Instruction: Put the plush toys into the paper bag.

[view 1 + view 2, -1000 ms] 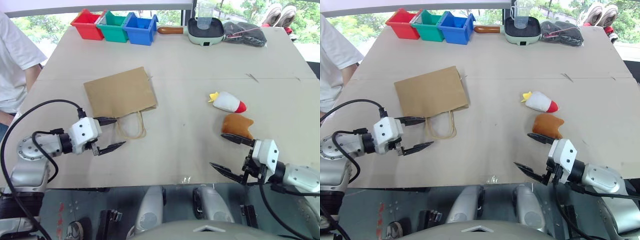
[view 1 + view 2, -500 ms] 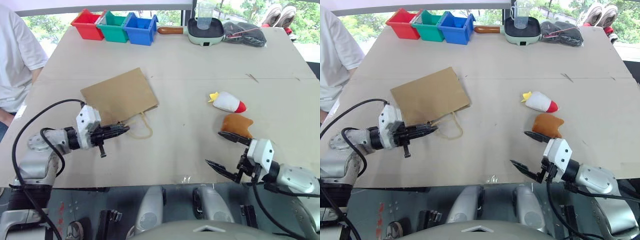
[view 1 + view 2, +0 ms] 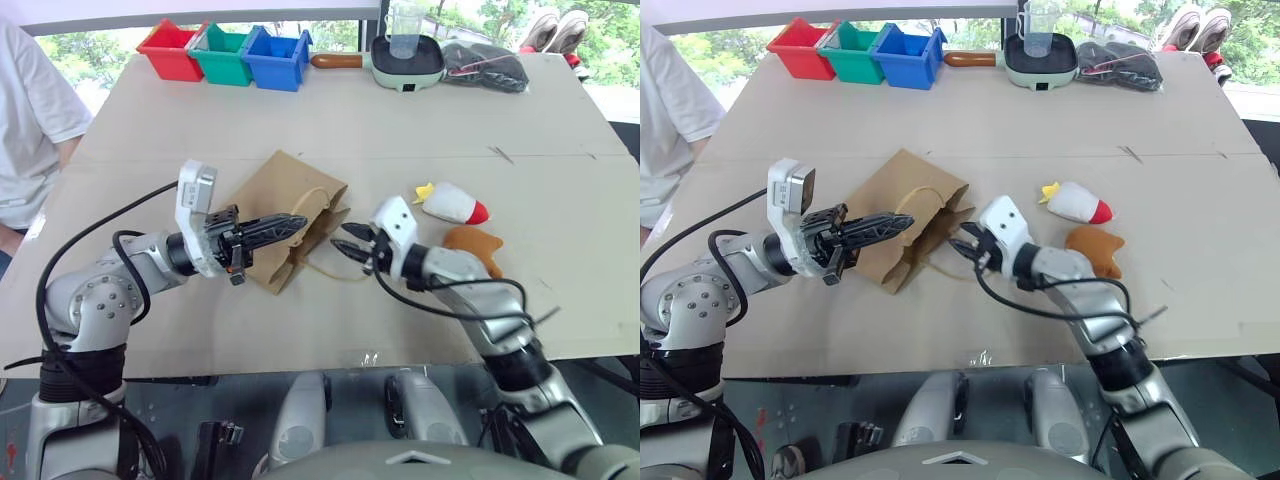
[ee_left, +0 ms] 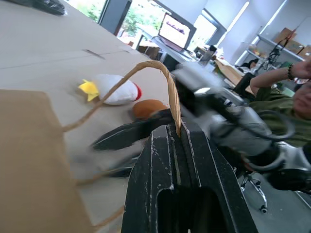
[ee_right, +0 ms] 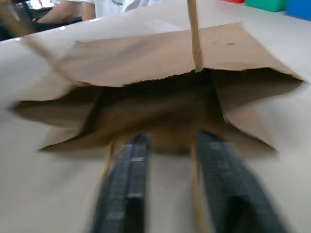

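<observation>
The paper bag lies on its side mid-table, its mouth gaping toward the right. My left gripper points right across it, shut on the upper loop handle, which it holds raised. At the bag's mouth is my right gripper, its fingers apart, with the lower handle lying slack on the table by them. Just to the right lies the white rocket plush. In front of it, the orange-brown plush rests beside my right forearm.
Red, green and blue bins stand at the far left edge. A green pan with a cup and a black bundle sit far right. A person in white is beside the table's left edge.
My left gripper shut on the bag's handle, then rose and moved right, turning the bag so its mouth opens. My right arm swung left from the front edge to the bag's mouth.
</observation>
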Tool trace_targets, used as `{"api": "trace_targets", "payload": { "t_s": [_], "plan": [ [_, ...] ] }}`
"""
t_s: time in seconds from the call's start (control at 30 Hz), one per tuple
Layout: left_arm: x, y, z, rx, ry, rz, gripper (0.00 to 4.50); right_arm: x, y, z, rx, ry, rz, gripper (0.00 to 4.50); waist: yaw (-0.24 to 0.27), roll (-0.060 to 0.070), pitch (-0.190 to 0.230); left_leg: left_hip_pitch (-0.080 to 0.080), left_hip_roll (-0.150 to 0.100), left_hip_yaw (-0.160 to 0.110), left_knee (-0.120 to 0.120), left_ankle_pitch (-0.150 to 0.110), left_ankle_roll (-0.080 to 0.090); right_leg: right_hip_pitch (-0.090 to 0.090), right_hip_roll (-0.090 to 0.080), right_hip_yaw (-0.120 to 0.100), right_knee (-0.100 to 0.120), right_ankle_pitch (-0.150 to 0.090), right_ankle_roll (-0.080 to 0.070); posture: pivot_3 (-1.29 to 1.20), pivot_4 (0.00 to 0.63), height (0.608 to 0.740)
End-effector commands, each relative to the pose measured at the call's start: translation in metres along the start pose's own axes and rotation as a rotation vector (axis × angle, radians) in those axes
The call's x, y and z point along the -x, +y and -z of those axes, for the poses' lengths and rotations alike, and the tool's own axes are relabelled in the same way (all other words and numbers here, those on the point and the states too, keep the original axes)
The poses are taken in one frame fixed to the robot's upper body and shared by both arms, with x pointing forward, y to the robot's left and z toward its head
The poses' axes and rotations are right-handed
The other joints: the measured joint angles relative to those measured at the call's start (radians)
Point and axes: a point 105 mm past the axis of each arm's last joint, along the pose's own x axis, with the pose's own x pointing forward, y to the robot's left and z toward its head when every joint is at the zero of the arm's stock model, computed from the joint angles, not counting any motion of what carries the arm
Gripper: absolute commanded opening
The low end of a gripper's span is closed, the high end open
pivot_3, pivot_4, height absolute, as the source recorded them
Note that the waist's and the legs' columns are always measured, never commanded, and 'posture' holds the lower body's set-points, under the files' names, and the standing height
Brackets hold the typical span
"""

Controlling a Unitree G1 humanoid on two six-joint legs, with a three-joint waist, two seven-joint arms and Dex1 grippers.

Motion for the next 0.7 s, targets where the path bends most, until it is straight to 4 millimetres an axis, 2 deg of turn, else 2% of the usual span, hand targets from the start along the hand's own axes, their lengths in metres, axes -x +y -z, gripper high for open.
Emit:
{"api": "trace_targets", "payload": {
  "t_s": [0.03, 0.23, 0.4, 0.5, 0.57, 0.63, 0.7],
  "plan": [
    [-0.009, -0.008, -0.015, -0.073, -0.039, 0.027, 0.00, -0.020, 0.006, 0.002, 0.029, -0.001, -0.084, 0.07, 0.001, 0.000, 0.000, 0.000, 0.000, 0.000, 0.000, 0.000, 0.000, 0.000, 0.000, 0.000, 0.000, 0.000, 0.000, 0.00, 0.150, 0.740],
    [-0.024, -0.012, -0.018, -0.092, -0.100, 0.034, 0.00, -0.055, 0.006, -0.002, 0.025, -0.036, -0.089, 0.07, -0.006, 0.000, 0.000, 0.000, 0.000, 0.000, 0.000, 0.000, 0.000, 0.000, 0.000, 0.000, 0.000, 0.000, 0.000, 0.00, 0.150, 0.740],
    [-0.029, -0.017, -0.030, -0.095, -0.167, 0.039, 0.00, -0.077, 0.011, 0.020, 0.029, 0.024, -0.077, 0.07, -0.009, 0.000, 0.000, 0.000, 0.000, -0.001, 0.000, 0.000, 0.000, 0.000, 0.000, 0.000, 0.001, 0.000, 0.000, 0.00, 0.150, 0.740],
    [-0.027, -0.015, -0.047, -0.131, -0.213, 0.008, 0.00, -0.082, 0.015, 0.040, 0.073, 0.100, -0.074, 0.07, -0.015, 0.000, 0.000, 0.001, 0.000, -0.001, 0.000, 0.000, 0.000, 0.000, 0.000, 0.000, 0.001, 0.000, 0.000, 0.00, 0.150, 0.740],
    [-0.018, -0.007, -0.070, -0.177, -0.278, -0.058, 0.00, -0.082, 0.011, 0.051, 0.047, 0.144, -0.027, 0.07, -0.016, 0.000, 0.000, 0.002, 0.000, -0.001, 0.000, 0.000, 0.000, 0.001, 0.000, 0.000, 0.001, 0.000, 0.000, 0.00, 0.150, 0.740],
    [-0.009, -0.001, -0.088, -0.222, -0.323, -0.117, 0.00, -0.082, 0.007, 0.053, 0.002, 0.156, 0.014, 0.07, -0.016, 0.000, 0.000, 0.004, 0.000, -0.002, 0.000, 0.000, 0.000, 0.003, 0.000, -0.001, 0.002, 0.000, 0.000, 0.00, 0.150, 0.740],
    [-0.006, -0.001, -0.091, -0.237, -0.325, -0.136, 0.00, -0.082, 0.005, 0.052, -0.001, 0.151, 0.025, 0.07, -0.015, 0.000, -0.001, 0.008, -0.001, -0.001, 0.000, 0.000, 0.000, 0.007, 0.000, -0.001, 0.002, 0.000, 0.000, 0.00, 0.150, 0.740]
  ]
}}
